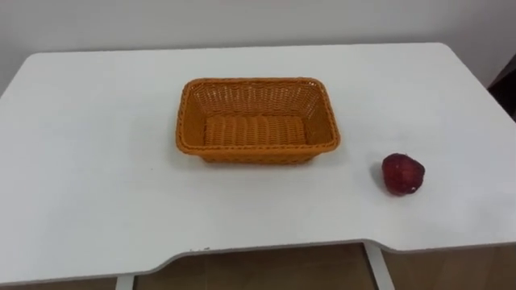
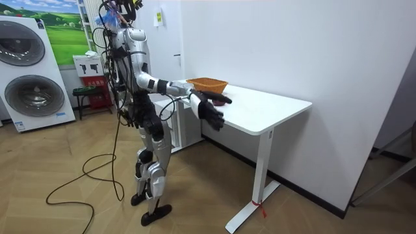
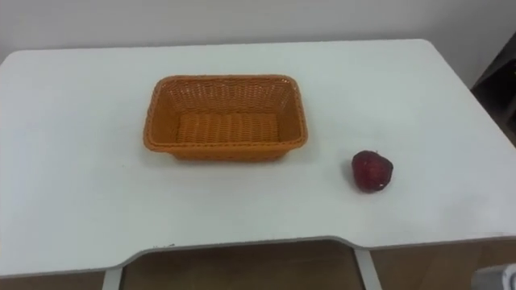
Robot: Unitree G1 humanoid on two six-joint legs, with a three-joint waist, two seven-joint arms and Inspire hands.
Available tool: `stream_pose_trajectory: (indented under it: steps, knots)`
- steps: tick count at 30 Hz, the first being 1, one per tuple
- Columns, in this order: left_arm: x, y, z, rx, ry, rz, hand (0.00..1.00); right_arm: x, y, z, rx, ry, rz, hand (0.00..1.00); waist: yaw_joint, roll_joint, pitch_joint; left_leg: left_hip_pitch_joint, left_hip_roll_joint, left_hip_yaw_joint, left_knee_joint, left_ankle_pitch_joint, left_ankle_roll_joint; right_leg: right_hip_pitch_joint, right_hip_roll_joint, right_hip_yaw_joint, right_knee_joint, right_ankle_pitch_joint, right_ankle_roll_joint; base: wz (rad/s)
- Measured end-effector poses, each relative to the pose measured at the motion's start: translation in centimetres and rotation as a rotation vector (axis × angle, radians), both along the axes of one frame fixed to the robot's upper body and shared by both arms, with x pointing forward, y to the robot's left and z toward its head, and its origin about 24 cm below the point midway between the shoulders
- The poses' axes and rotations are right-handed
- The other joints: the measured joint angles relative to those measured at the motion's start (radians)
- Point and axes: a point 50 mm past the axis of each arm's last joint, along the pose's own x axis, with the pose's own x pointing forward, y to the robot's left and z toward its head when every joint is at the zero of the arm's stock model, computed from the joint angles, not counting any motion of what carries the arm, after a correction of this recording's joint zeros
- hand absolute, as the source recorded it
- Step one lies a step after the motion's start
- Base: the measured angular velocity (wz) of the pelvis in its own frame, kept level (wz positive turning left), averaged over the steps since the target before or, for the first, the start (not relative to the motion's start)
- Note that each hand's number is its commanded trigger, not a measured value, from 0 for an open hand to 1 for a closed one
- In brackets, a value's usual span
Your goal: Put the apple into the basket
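Note:
A dark red apple (image 1: 402, 174) lies on the white table (image 1: 97, 161), near its front edge on my right, with bare table between it and the basket. The orange woven basket (image 1: 256, 148) stands empty at the table's middle. In the room view I stand at the table's near side, facing it. My right arm reaches forward, and my right hand (image 2: 213, 115) hangs in the air just off the table's edge, fingers loosely spread and holding nothing. The apple (image 2: 221, 100) is a dark spot on the tabletop just beyond that hand.
The table's front edge has a curved cut-out (image 1: 266, 251) with wooden floor below it. In the room view a white wall runs behind the table, and washing machines (image 2: 29, 75) stand far off at the room view's left.

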Motion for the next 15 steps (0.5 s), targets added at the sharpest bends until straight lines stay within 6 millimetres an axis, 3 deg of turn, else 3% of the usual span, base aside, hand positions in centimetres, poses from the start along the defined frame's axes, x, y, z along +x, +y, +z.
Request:
stream_pose_trajectory:
  steps: [2, 4, 7, 10, 15]
  knots:
    - [0.0, -0.2, 0.0, -0.007, 0.003, -0.013, 0.0, 0.5, 0.4, 0.4, -0.078, 0.053, 0.046, 0.0, 0.019, -0.004, 0.0013, 0.003, 0.0, 0.0, -0.002, 0.0, 0.0, -0.002, 0.0, -0.002, 0.0, 0.0, 0.0, 0.0]
    - [0.1, -0.2, -0.1, -0.009, 0.004, -0.02, 0.0, 1.2, 0.9, 0.7, -0.122, 0.078, 0.103, 0.0, 0.02, 0.001, 0.0, -0.001, 0.0, -0.002, -0.004, 0.003, 0.0, -0.005, -0.002, -0.007, 0.0, 0.0, 0.0, 0.02]
    - [0.5, -0.2, -0.1, -0.009, -0.006, -0.026, 0.0, 2.5, 2.1, 0.7, -0.17, 0.118, 0.228, 0.0, 0.021, -0.005, 0.0056, 0.0, -0.001, -0.005, -0.013, 0.012, -0.002, -0.007, -0.003, -0.014, 0.0, 0.001, -0.001, 0.03]
    - [1.2, -0.2, -0.1, -0.009, -0.024, -0.034, 0.0, 3.9, 3.5, 0.9, -0.218, 0.144, 0.378, 0.0, 0.026, -0.003, 0.0058, 0.001, 0.001, -0.005, -0.014, 0.016, -0.006, -0.005, -0.001, -0.016, -0.006, 0.005, -0.007, 0.0]
    - [2.0, -0.2, -0.1, -0.016, -0.035, -0.074, 0.0, 4.9, 5.3, 0.0, -0.208, 0.182, 0.569, 0.0, 0.041, -0.005, 0.0085, 0.01, 0.005, -0.005, -0.017, 0.018, -0.011, 0.008, 0.003, -0.018, -0.015, 0.01, -0.012, 0.0]
